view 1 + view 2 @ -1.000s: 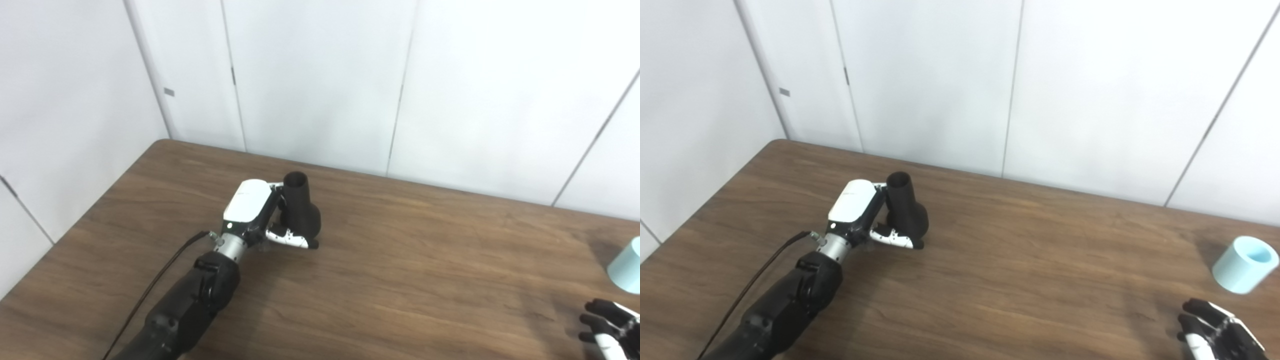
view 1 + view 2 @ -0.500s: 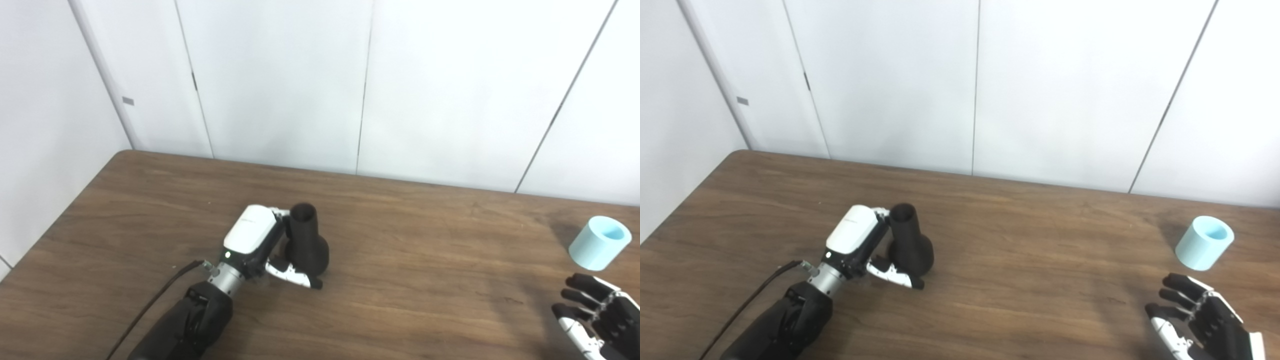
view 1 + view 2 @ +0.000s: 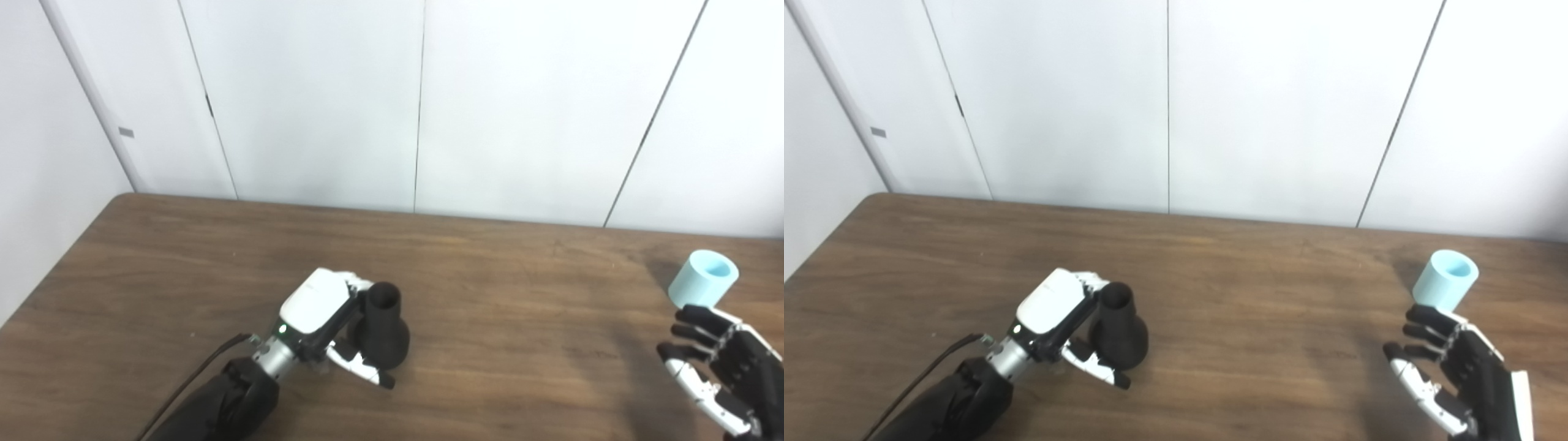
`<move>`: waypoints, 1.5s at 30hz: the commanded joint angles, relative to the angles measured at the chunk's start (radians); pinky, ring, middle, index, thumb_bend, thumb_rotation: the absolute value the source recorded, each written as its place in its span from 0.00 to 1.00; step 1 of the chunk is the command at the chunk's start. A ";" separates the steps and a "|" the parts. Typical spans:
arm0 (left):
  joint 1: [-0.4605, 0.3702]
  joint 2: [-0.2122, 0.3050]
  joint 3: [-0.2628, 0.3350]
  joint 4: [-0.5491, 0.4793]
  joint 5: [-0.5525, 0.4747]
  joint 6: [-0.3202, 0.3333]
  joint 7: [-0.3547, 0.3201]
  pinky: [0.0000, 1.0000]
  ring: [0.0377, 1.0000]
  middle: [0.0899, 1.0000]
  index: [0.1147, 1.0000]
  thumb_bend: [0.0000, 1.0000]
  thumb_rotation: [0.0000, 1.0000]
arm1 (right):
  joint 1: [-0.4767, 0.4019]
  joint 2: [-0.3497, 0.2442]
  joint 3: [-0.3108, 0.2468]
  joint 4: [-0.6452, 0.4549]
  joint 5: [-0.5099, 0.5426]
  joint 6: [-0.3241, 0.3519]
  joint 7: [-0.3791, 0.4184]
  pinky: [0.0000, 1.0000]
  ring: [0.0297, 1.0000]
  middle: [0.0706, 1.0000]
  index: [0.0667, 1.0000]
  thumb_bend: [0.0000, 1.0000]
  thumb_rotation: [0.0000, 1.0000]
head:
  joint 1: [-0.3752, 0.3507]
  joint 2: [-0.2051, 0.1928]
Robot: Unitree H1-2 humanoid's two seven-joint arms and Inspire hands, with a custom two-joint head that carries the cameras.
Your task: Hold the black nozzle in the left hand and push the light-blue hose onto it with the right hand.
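Black nozzle [image 3: 381,334] sits upright on the wood table [image 3: 502,318], left hand [image 3: 324,324] wrapped around it with thumb across the base, so the hold step looks done. Light-blue hose [image 3: 1445,285] stands just beyond the fingertips of the right hand [image 3: 1451,373], which is spread wide and holds nothing. Next move, I'd say: reach forward, close on the hose, carry it across to the nozzle mouth, well apart for now.

text: none legible | labels: none | numbers: none
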 commanded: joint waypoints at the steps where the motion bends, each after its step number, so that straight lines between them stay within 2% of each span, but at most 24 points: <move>1: 0.087 -0.075 -0.080 0.085 -0.022 -0.023 0.050 0.56 0.43 0.39 0.45 0.50 0.00 | -0.018 -0.001 -0.019 -0.055 0.013 0.011 -0.018 0.56 0.65 0.65 0.62 0.31 0.12 | -0.012 0.007; 3: 0.082 -0.083 -0.101 0.094 -0.023 -0.023 0.058 0.56 0.43 0.37 0.46 0.50 0.00 | -0.022 0.004 -0.027 -0.072 0.013 0.032 -0.025 0.56 0.65 0.65 0.62 0.30 0.14 | -0.028 0.012; 6: 0.072 -0.091 -0.135 0.112 -0.019 -0.023 0.090 0.56 0.41 0.35 0.46 0.50 0.00 | -0.032 0.012 -0.038 -0.088 0.006 0.051 -0.042 0.53 0.63 0.63 0.60 0.29 0.11 | -0.053 0.014; 10: 0.049 -0.104 -0.191 0.163 -0.011 -0.023 0.154 0.55 0.41 0.39 0.45 0.50 0.00 | -0.049 -0.011 -0.048 -0.068 -0.049 -0.008 -0.057 0.48 0.60 0.60 0.59 0.27 0.13 | -0.093 0.008; 12: 0.041 -0.111 -0.208 0.180 -0.012 -0.023 0.171 0.55 0.41 0.39 0.46 0.50 0.00 | -0.064 -0.010 -0.059 -0.064 -0.084 -0.024 -0.079 0.47 0.58 0.59 0.57 0.32 0.15 | -0.107 0.007; 14: 0.035 -0.119 -0.221 0.195 -0.019 -0.023 0.182 0.55 0.41 0.37 0.46 0.50 0.00 | -0.082 -0.003 -0.071 -0.049 -0.140 -0.066 -0.121 0.44 0.55 0.56 0.54 0.46 0.07 | -0.130 0.003; 15: 0.031 -0.125 -0.229 0.205 -0.020 -0.023 0.193 0.55 0.41 0.37 0.46 0.50 0.00 | -0.089 -0.001 -0.080 -0.041 -0.147 -0.081 -0.136 0.43 0.54 0.55 0.54 0.49 0.05 | -0.145 0.000; 17: 0.025 -0.133 -0.244 0.225 -0.026 -0.023 0.214 0.56 0.41 0.39 0.46 0.50 0.00 | -0.097 -0.001 -0.093 -0.032 -0.154 -0.091 -0.153 0.45 0.55 0.56 0.57 0.61 0.17 | -0.165 -0.004; 20: 0.022 -0.144 -0.250 0.250 -0.043 -0.023 0.234 0.57 0.41 0.41 0.45 0.50 0.00 | -0.111 -0.006 -0.111 -0.024 -0.169 -0.076 -0.172 0.50 0.60 0.60 0.60 0.70 0.26 | -0.180 -0.007; 27: 0.025 -0.154 -0.253 0.282 -0.061 -0.023 0.249 0.56 0.43 0.40 0.45 0.50 0.00 | -0.142 -0.034 -0.139 0.020 -0.163 -0.078 -0.189 0.65 0.74 0.77 0.76 0.73 0.30 | -0.197 -0.016; 30: 0.027 -0.157 -0.250 0.292 -0.067 -0.023 0.241 0.56 0.43 0.40 0.46 0.50 0.00 | -0.156 -0.055 -0.143 0.024 -0.182 -0.019 -0.180 0.75 0.83 0.85 0.86 0.77 0.35 | -0.206 -0.016; 32: 0.027 -0.157 -0.255 0.300 -0.066 -0.023 0.245 0.56 0.42 0.40 0.46 0.50 0.00 | -0.166 -0.069 -0.143 0.030 -0.189 0.012 -0.174 0.75 0.84 0.87 0.90 0.79 0.37 | -0.214 -0.019; 34: 0.028 -0.155 -0.264 0.305 -0.069 -0.023 0.251 0.56 0.42 0.40 0.46 0.50 0.00 | -0.182 -0.080 -0.141 0.041 -0.194 0.050 -0.170 0.76 0.85 0.87 0.91 0.81 0.34 | -0.225 -0.017; 38: 0.029 -0.152 -0.281 0.311 -0.077 -0.023 0.260 0.56 0.42 0.40 0.46 0.50 0.00 | -0.212 -0.122 -0.128 0.052 -0.215 0.175 -0.136 0.81 0.87 0.89 0.93 0.82 0.37 | -0.232 -0.017; 42: 0.031 -0.143 -0.296 0.308 -0.089 -0.023 0.261 0.57 0.43 0.40 0.46 0.50 0.00 | -0.237 -0.183 -0.114 0.120 -0.225 0.236 -0.101 0.81 0.87 0.89 0.92 0.87 0.41 | -0.237 -0.015; 45: 0.030 -0.135 -0.315 0.317 -0.088 -0.023 0.281 0.56 0.43 0.40 0.45 0.50 0.00 | -0.256 -0.210 -0.105 0.177 -0.209 0.258 -0.079 0.82 0.89 0.91 0.92 0.96 0.45 | -0.264 -0.023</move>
